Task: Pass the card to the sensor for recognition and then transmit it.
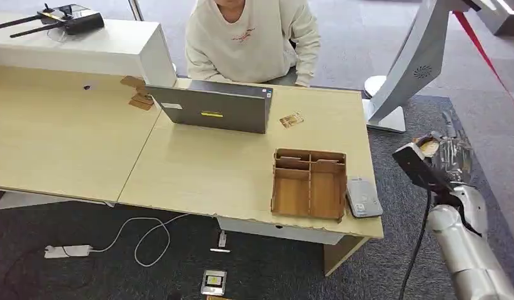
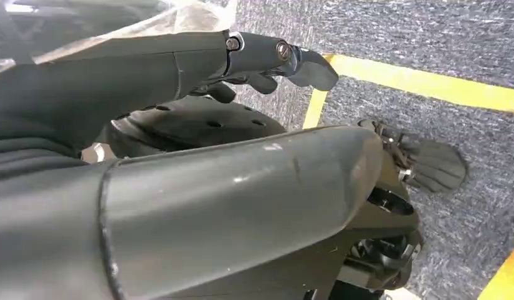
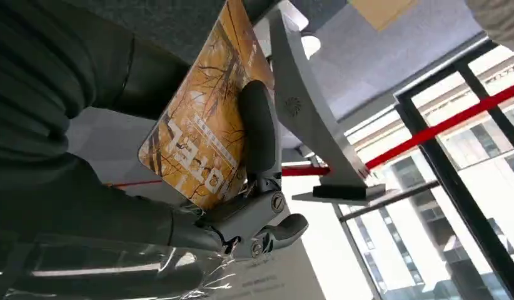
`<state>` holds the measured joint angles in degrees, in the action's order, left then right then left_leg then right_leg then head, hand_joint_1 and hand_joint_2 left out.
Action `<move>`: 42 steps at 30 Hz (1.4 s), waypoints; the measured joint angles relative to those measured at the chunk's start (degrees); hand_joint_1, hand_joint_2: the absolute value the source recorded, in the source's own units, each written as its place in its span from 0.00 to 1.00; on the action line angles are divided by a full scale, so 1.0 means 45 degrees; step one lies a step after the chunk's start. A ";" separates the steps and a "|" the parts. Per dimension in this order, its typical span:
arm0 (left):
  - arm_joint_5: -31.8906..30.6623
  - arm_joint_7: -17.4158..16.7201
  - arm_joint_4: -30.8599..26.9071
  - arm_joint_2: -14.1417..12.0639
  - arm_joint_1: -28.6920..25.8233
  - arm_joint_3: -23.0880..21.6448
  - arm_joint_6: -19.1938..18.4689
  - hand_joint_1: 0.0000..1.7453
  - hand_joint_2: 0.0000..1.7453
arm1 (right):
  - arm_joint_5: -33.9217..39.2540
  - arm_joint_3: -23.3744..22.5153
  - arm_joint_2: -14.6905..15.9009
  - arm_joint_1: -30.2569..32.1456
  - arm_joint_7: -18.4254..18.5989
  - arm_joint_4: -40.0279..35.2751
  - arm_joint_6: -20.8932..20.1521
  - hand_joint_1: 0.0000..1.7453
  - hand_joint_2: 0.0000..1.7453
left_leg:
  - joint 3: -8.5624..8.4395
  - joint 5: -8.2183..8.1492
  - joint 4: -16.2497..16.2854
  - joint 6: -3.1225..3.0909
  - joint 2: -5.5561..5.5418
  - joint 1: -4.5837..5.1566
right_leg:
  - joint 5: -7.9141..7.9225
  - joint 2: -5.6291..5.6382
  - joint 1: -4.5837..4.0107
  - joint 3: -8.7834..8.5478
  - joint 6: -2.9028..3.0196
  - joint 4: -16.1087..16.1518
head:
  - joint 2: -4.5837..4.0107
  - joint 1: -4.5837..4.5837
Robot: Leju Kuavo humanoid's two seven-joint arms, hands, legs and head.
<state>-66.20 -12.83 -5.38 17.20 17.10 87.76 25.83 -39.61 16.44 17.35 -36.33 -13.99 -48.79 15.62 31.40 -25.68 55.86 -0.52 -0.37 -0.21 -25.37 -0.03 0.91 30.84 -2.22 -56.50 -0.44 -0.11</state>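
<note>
Orange and printed with bare branches, the card (image 3: 201, 140) is grasped in the right hand (image 3: 242, 187), a dark finger pressed across its face. In the head view that hand (image 1: 445, 153) is raised off the desk's right end, apart from the desk (image 1: 198, 169), with just a sliver of the card (image 1: 429, 147) peeking out. The step in hand looks to be bringing the card to the sensor (image 1: 363, 197), the small grey unit at the desk's right front corner, just beside the wooden tray (image 1: 309, 183). To do it well, I'd swing the arm left and down, keep the pinch firm so the card doesn't slip, and lower its flat face squarely over the sensor's top rather than edge-on, pausing there before passing it to the person (image 1: 251, 37) seated behind the laptop (image 1: 214, 109). The right wrist view shows the grip and the printed face, which the head view barely gives; the head view alone places the sensor, the tray and a second small card (image 1: 291, 120) lying near the laptop. The left wrist view looks down at grey carpet with yellow lines; the left hand (image 2: 267, 59) hangs there with fingers loosely curled, nothing in them.
</note>
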 joint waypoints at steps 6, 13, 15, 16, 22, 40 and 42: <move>0.0136 0.0044 0.0000 0.0000 -0.0010 0.0000 -0.0121 0.00 0.00 | -0.0447 0.0195 -0.0117 0.0798 0.0432 -0.0821 -0.1306 1.00 1.00 | 0.0003 0.0001 -0.0003 0.0001 -0.0001 -0.0001 | 0.0000 0.0000 -0.0008 -0.0001 0.0001 -0.0003 | 0.0000 -0.0005; 0.0034 0.0044 0.0000 0.0000 -0.0006 0.0000 -0.0097 0.00 0.00 | -0.0616 0.0718 -0.0597 0.1421 0.0616 -0.1462 -0.2282 1.00 1.00 | 0.0002 0.0002 -0.0003 0.0001 0.0000 -0.0005 | 0.0000 0.0000 -0.0009 -0.0001 0.0001 -0.0005 | 0.0000 -0.0005; 0.0024 0.0034 0.0005 0.0000 -0.0004 0.0000 -0.0097 0.00 0.00 | -0.0631 0.0850 -0.0709 0.1486 0.0621 -0.1529 -0.2408 1.00 1.00 | 0.0002 0.0002 -0.0003 0.0001 -0.0002 -0.0005 | -0.0001 0.0000 -0.0008 -0.0001 0.0001 -0.0005 | 0.0000 -0.0005; 0.0024 0.0029 0.0005 0.0000 -0.0003 0.0000 -0.0097 0.00 0.00 | -0.0650 0.0923 -0.0782 0.1512 0.0621 -0.1563 -0.2457 1.00 1.00 | 0.0002 0.0002 -0.0003 0.0001 -0.0001 -0.0005 | 0.0000 0.0000 -0.0008 -0.0001 0.0001 -0.0005 | 0.0000 -0.0005; 0.0063 0.0019 0.0005 0.0019 0.0001 0.0000 -0.0097 0.00 0.00 | -0.0679 0.1204 -0.1063 0.1559 0.0587 -0.1602 -0.2607 1.00 1.00 | 0.0002 0.0002 -0.0003 0.0001 -0.0001 -0.0004 | 0.0000 0.0000 -0.0006 -0.0001 0.0001 -0.0003 | 0.0000 -0.0005; 0.0214 0.0121 0.0005 0.0024 -0.0012 0.0000 -0.0078 0.00 0.00 | -0.0422 0.1345 -0.1005 0.1644 0.0344 -0.1315 -0.1645 1.00 1.00 | 0.0002 0.0002 -0.0003 0.0001 -0.0002 -0.0001 | 0.0000 -0.0001 -0.0001 0.0004 0.0001 0.0000 | 0.0000 -0.0005; 0.0219 0.0121 0.0005 0.0024 -0.0011 0.0000 -0.0019 0.00 0.00 | -0.0306 0.1234 -0.0866 0.1555 0.0175 -0.1113 -0.1442 1.00 1.00 | 0.0001 0.0002 -0.0003 0.0001 0.0003 0.0000 | 0.0000 0.0000 0.0000 0.0003 0.0001 0.0000 | 0.0000 -0.0005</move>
<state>-65.22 -12.28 -5.36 17.31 17.05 87.76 25.75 -40.98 21.99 13.46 -29.33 -13.20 -53.80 9.13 31.41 -25.67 55.84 -0.52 -0.35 -0.21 -25.37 -0.04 0.91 30.85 -2.22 -56.50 -0.44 -0.13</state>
